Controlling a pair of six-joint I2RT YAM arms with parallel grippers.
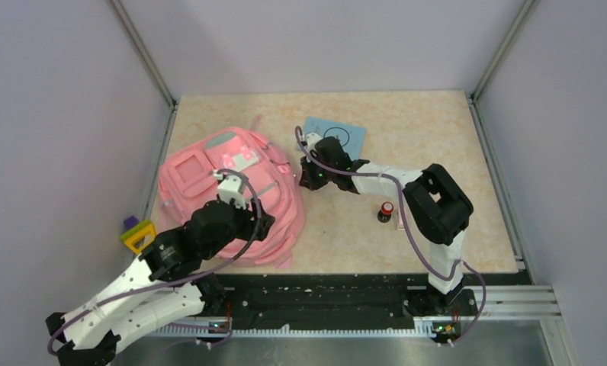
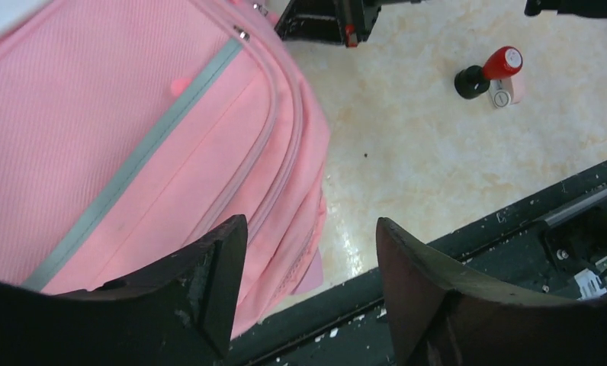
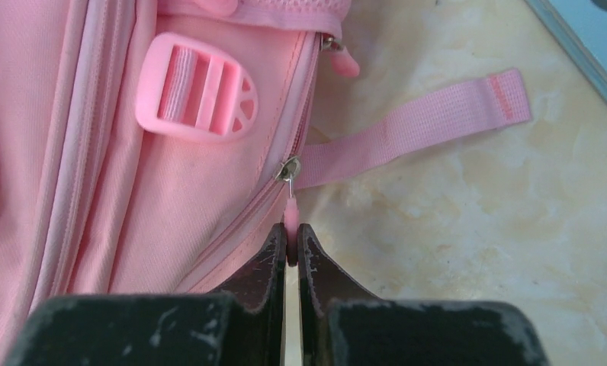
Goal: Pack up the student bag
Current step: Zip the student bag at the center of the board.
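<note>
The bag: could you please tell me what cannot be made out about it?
Top view: bag near side, hidden by the left arm.
Left wrist: most of it, cut off by the edges.
Right wrist: zip pull tip, hidden in the right claw.
Contents: unseen anywhere.

Soft, even light comes from above, so the desk (image 1: 422, 137) is bright, shadows under my arms are faint, and a pale sheen lies on the desk between the fingers of my left hand (image 2: 309, 225). My fingers look dark and slightly soft at the bottom of both wrist views, while the weave of the student bag (image 3: 133, 191) and the zipper pull (image 3: 290, 217) pinched in my right hand (image 3: 293, 232) are sharp. Overhead, the walls lean outward toward the edges.
</note>
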